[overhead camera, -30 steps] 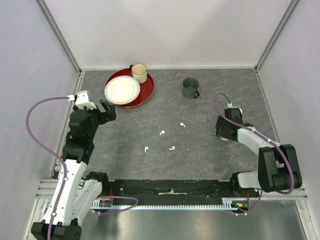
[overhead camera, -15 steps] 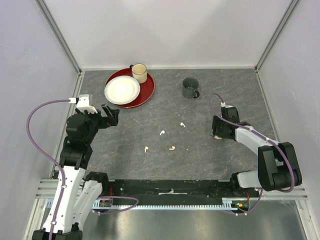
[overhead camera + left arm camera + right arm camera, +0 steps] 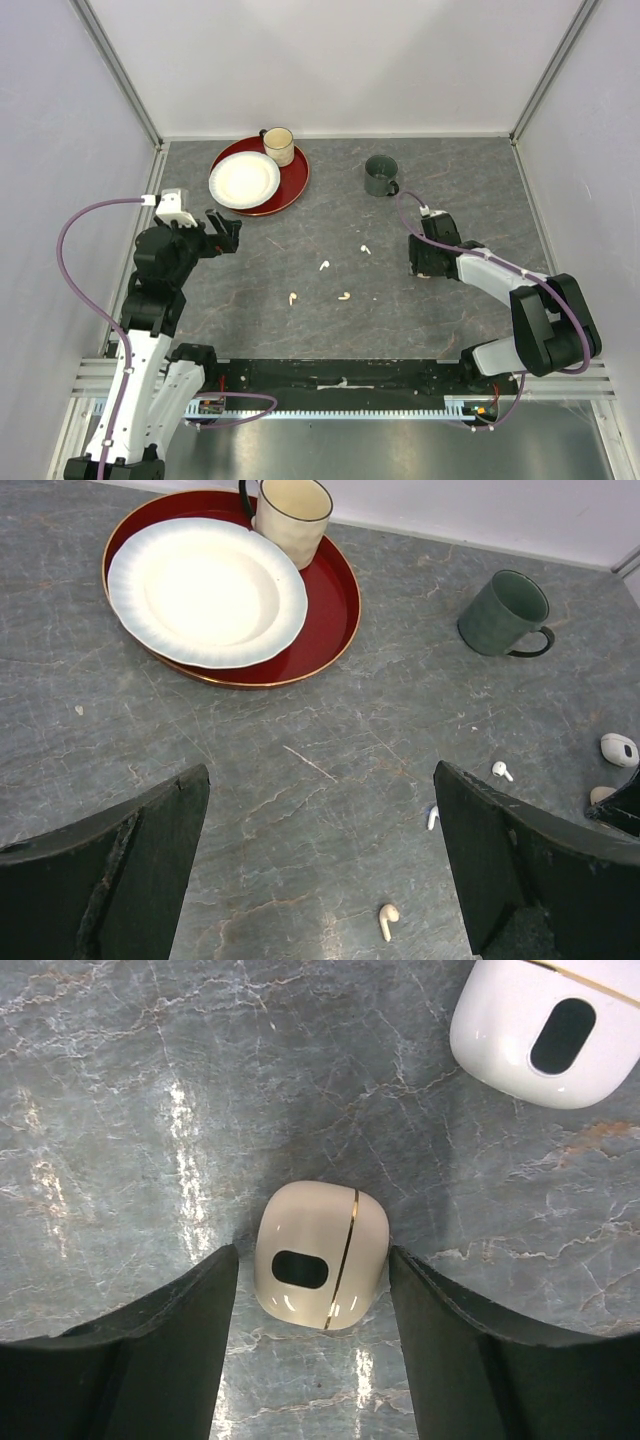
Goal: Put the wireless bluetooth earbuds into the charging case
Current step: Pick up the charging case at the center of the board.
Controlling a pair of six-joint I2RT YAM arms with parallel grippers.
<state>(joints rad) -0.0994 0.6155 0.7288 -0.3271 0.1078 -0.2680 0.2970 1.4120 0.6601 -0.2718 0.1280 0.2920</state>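
Earbuds (image 3: 324, 265), four by my count on the top camera, lie scattered mid-table: two white, two pale peach, all tiny and stemmed. They sit well apart from both tools, toward nine o'clock of the right gripper (image 3: 425, 266) and four o'clock of the left gripper (image 3: 222, 232). I also count two mugs (image 3: 381, 176), one plate (image 3: 244, 180) and one red tray (image 3: 295, 185). On the left wrist camera I see three earbuds beyond jaws spread wide on nothing. On the right wrist camera the jaws stand apart astride the peach charging case (image 3: 320, 1255), with a gold seam and dark oval. The white case (image 3: 545, 1025) is at one o'clock.
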